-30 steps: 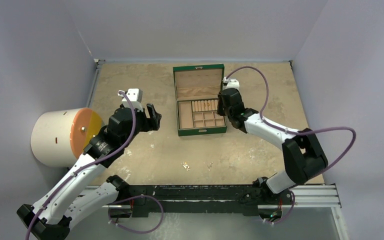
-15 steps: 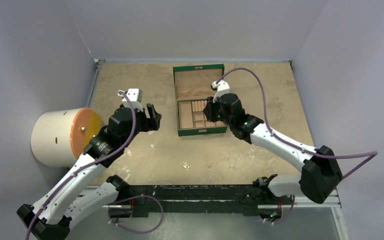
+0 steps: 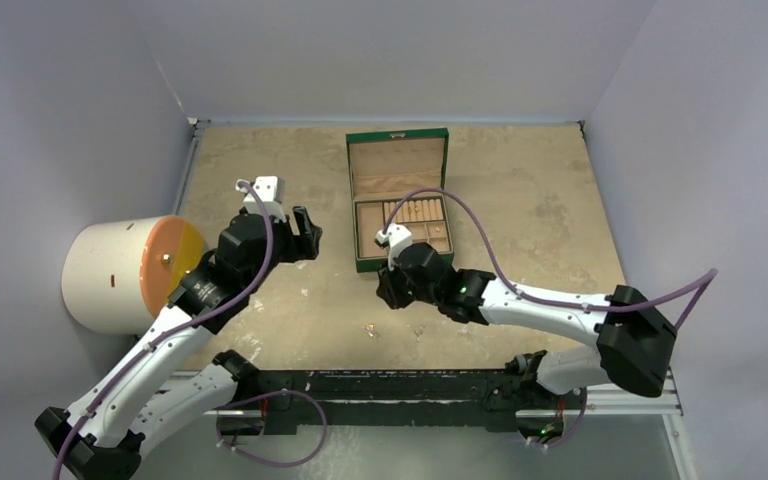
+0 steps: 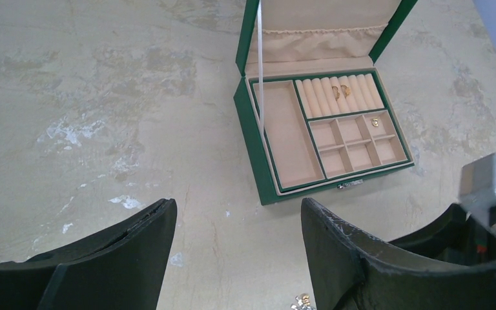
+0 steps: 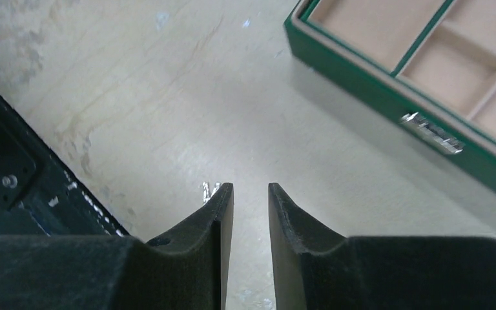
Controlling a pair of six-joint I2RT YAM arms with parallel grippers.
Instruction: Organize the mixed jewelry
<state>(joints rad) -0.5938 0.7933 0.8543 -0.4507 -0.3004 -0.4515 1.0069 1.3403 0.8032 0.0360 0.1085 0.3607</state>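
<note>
The right gripper (image 5: pixel 250 194), jaws a slim gap apart and empty, hovers just in front of the green box (image 3: pixel 403 263) near the loose mixed jewelry (image 3: pixel 371 330), so a fresh pickup seems in hand, needing a precise descent onto one tiny piece, while the left gripper (image 4: pixel 236 210) hangs spread wide to the left of the box.

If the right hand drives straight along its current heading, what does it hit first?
Most likely the bare table. The right hand points down at it with nothing in between. A small glittery jewelry piece lies just beside one fingertip, slightly off the line. Depth is hard to judge.
</note>
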